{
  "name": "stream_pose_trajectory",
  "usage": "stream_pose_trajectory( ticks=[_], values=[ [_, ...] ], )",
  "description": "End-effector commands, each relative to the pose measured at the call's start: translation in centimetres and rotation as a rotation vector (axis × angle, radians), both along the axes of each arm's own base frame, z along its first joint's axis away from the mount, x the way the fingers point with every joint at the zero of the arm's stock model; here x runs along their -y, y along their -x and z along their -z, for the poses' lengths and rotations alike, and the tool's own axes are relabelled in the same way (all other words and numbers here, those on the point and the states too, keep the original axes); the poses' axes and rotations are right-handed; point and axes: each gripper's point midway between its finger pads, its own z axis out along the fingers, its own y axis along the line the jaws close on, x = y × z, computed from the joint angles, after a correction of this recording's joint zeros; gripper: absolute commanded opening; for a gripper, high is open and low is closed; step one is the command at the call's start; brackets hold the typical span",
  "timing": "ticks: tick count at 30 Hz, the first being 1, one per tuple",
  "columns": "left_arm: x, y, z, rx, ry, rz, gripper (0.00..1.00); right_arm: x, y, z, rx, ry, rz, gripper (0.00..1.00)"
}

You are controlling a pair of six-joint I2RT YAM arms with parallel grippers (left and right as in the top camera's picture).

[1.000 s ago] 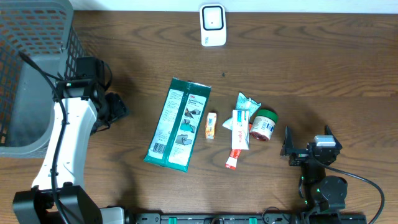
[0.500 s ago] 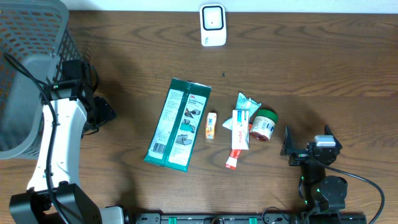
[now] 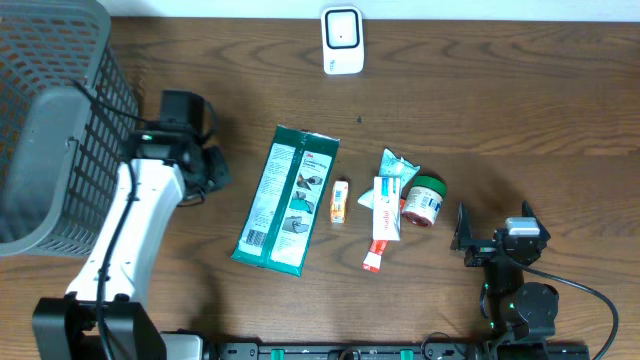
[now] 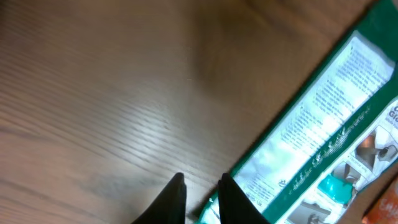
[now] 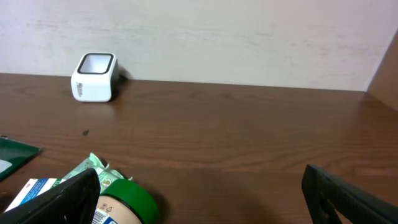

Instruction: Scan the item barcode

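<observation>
Hovering left fingers [image 4: 176,198] beside green packet [image 4: 323,137]

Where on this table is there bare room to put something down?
The far right is bare wood, right of the white scanner and the jar. A bare band also runs between the scanner and the green packet. The middle is crowded: packet, small orange box, carton and jar lie close together.

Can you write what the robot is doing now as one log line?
left gripper: nearly shut, empty, beside green pack | right gripper: open, empty | scanner: unused
</observation>
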Motion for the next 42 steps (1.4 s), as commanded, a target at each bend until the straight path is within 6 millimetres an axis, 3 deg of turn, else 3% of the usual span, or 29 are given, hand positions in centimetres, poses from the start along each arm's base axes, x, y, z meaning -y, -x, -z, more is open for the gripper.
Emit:
stream_pose_trajectory(
  ticks=[1, 11, 17, 25, 28, 32, 42],
  values=[
    [1.0, 1.3, 2.9, -0.047, -0.007, 0.032, 0.12, -0.1, 0.0, 0.1, -0.003, 0.005, -0.003, 0.99],
    [2.0, 3.6, 9.4, -0.11, -0.007, 0.036, 0.13, -0.1, 0.0, 0.1, -0.003, 0.005, -0.003, 0.99],
    [2.8, 4.9, 10.8, -0.167, -0.005, 0.009, 0.15, -0.1, 0.0, 0.1, -0.003, 0.005, -0.003, 0.99],
    [7.1, 6.2, 11.6, -0.227, 0.124, 0.102, 0.17, -0.1, 0.0, 0.1, -0.003, 0.005, -0.003, 0.99],
    [7.4, 6.2, 11.5, -0.223, 0.118, 0.114, 0.17, -0.1, 0.0, 0.1, -0.003, 0.005, -0.003, 0.99],
    [4.9, 4.6, 10.3, -0.189, 0.007, 0.069, 0.29, -0.1, 0.0, 0.1, -0.003, 0.005, -0.003, 0.99],
    [1.4, -0.9, 2.0, -0.004, -0.03, 0.025, 0.6, -0.1, 0.0, 0.1, -0.003, 0.005, -0.003, 0.99]
  ],
)
